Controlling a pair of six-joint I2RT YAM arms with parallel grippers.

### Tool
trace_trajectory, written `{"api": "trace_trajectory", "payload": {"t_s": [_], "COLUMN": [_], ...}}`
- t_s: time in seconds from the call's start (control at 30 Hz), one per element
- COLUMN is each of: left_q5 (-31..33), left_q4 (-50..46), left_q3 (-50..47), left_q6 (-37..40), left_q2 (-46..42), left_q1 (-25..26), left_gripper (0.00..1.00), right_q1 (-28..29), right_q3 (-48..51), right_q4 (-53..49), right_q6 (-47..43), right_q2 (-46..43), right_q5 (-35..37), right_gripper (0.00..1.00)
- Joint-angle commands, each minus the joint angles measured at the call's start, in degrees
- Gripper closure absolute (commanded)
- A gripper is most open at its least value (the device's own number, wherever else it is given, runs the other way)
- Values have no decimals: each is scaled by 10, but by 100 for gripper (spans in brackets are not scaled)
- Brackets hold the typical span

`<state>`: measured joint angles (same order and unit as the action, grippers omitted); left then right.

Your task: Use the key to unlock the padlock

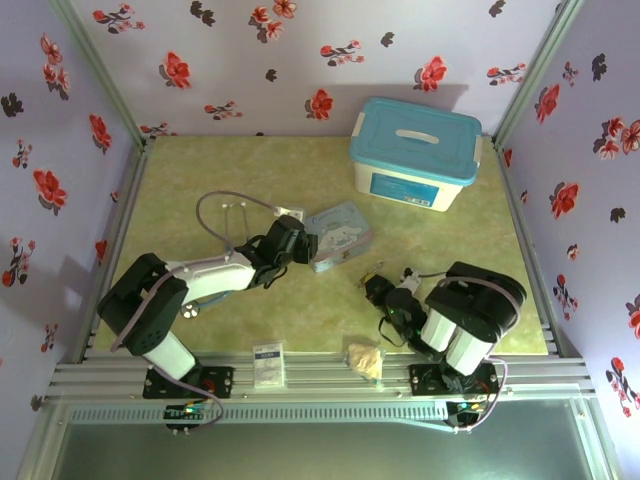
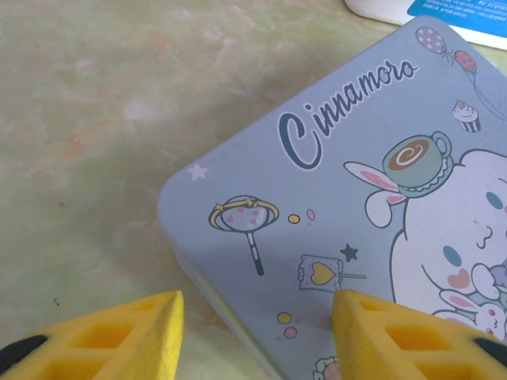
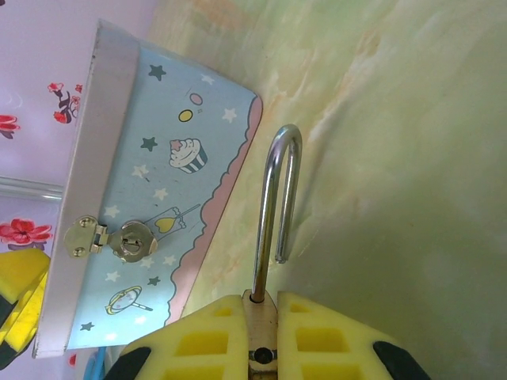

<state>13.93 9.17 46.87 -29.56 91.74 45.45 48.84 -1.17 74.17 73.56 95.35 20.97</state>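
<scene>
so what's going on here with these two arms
The right gripper is shut on the padlock. Its silver shackle sticks out with one leg free of the body, so it looks already unlocked. The left gripper is open, its fingers either side of a corner of the cartoon tin.

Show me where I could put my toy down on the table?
The far left corner of the table is bare, between the wall and the blue-lidded box. The strip between that box and the right arm is bare too. The middle is crowded: tin, left gripper, right gripper with the padlock.
</scene>
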Motion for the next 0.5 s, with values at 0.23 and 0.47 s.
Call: {"api": "trace_trajectory", "payload": {"t_s": [0.23, 0.47], "left_q5": [0, -7], "left_q4": [-99, -113], "left_q3": [36, 35], "left_q6": [19, 12], "left_q2": [-31, -55], "left_q1": [-3, 23], "left_gripper": [27, 21], "right_q1": [-19, -236], "right_q3": [-74, -75], "right_q4": [-692, -852], "right_q6": [-24, -140], "right_q2": [-371, -500], "right_q5": [-22, -224], "right_gripper": [100, 100]}}
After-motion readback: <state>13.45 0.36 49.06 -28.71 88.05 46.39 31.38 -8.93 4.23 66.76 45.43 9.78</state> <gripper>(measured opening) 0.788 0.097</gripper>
